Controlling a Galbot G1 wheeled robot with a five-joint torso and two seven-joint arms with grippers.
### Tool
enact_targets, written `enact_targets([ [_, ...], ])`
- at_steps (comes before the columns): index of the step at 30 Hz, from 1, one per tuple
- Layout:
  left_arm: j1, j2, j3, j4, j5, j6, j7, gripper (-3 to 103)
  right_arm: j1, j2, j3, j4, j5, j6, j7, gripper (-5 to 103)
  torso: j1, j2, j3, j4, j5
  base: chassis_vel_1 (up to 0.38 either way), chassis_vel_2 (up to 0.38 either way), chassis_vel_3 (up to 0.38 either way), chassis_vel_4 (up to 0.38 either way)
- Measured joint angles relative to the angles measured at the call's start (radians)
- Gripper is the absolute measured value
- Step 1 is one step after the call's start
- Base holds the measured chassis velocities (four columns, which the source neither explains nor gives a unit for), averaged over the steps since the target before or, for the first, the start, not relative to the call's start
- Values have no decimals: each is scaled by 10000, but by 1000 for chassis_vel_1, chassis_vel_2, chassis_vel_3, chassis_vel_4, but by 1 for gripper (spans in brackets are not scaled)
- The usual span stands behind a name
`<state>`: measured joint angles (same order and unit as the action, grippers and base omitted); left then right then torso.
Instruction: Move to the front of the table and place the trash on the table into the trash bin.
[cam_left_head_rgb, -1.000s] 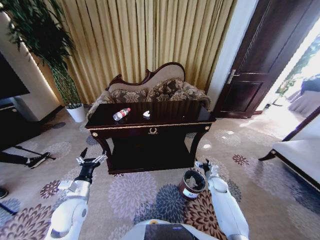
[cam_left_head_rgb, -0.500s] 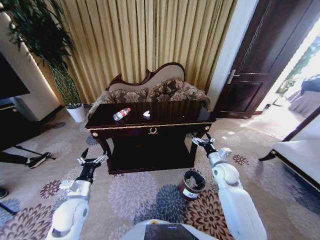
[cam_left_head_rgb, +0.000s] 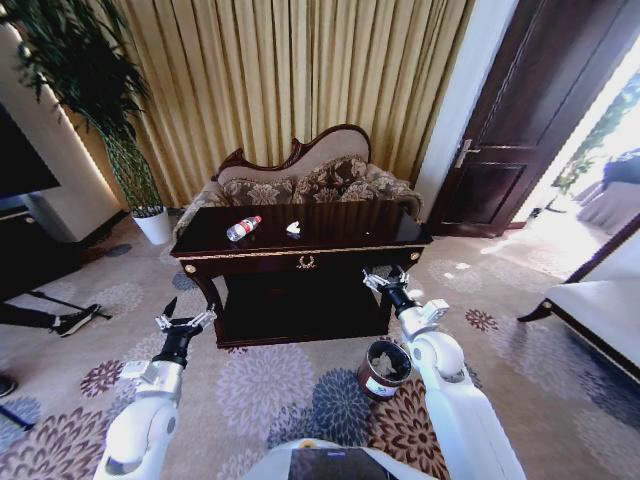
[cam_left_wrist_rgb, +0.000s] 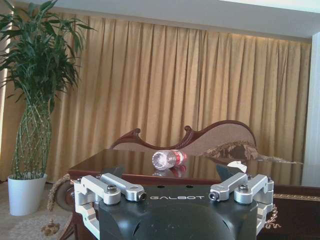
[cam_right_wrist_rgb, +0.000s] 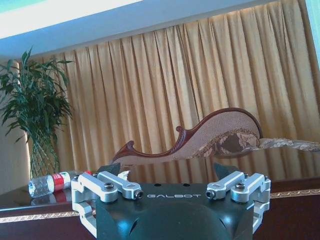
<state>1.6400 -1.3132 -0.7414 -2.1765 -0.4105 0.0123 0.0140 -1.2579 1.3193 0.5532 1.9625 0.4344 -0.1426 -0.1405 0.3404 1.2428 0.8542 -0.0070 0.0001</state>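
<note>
The robot stood in front of the table (cam_left_head_rgb: 300, 262), with both arms raised before it. The right gripper (cam_left_head_rgb: 385, 281) was held up near the front right corner of the table, above the level of the tabletop, and its fingers were spread wide with nothing between them. The left gripper (cam_left_head_rgb: 184, 318) hovered lower, outside the front left leg of the table, also wide open and empty.

On the tabletop the clear bottle (cam_left_head_rgb: 242, 228) with a red label lay on its side near the left end, closer to the back edge. A crumpled white paper wad (cam_left_head_rgb: 293, 229) lay near the middle of the tabletop, apart from the bottle. In the left wrist view the bottle (cam_left_wrist_rgb: 169, 158) showed above the open fingers, lying flat on the glossy top.

The trash bin (cam_left_head_rgb: 385, 368) stood on the flowered carpet in front of the right end of the table, beside the right arm. Some pale crumpled material was visible inside it.
</note>
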Motion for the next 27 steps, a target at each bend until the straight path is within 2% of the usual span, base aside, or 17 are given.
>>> enact_targets([
  [5, -78, 2, 64, -33, 46, 131, -19, 100, -15, 77, -45, -231, -536, 112, 0, 100, 0, 0, 0, 0, 2, 0, 0, 0, 0],
  [13, -141, 32, 36, -93, 23, 225, -45, 100, 23, 18, -63, -277, -609, 135, 0, 100, -1, 1, 0, 0, 2, -31, 50, 31, -51],
  [27, -115, -30, 134, -87, 61, 227, -50, 100, -67, -28, -169, -265, -693, 139, 0, 100, 3, -1, 2, 0, 1, -111, 170, 113, -159],
])
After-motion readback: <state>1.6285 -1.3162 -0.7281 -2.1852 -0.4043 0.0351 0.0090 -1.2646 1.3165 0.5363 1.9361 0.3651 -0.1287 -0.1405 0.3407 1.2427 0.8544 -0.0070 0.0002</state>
